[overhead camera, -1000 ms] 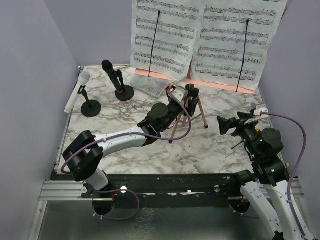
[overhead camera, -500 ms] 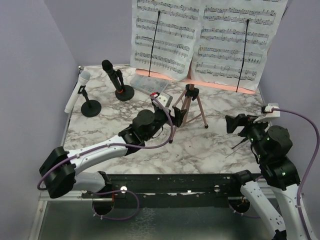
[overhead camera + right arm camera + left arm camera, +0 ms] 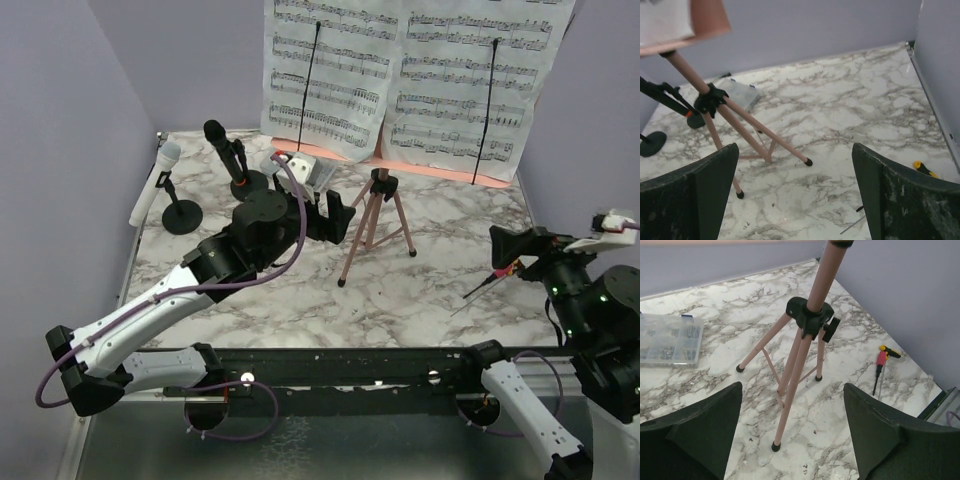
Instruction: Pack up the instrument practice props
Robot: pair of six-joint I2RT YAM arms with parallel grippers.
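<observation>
Marble counter (image 3: 430,290): pink stand (image 3: 375,215) upright in middle, music pages (image 3: 330,80) on top. Our left claw (image 3: 335,212) spread, empty, beside legs. Right claw (image 3: 503,250) spread, empty. We pinch pole above black joint (image 3: 810,317), squeeze slowly, no tipping.

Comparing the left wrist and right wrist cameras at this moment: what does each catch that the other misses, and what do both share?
Left wrist only: the red screwdriver handle and the open left gripper. Right wrist only: a sheet-music page, two black mic holder bases, and the open right gripper. Both: the pink board edge, the pink tripod, the clear parts box and the marble table.
</observation>
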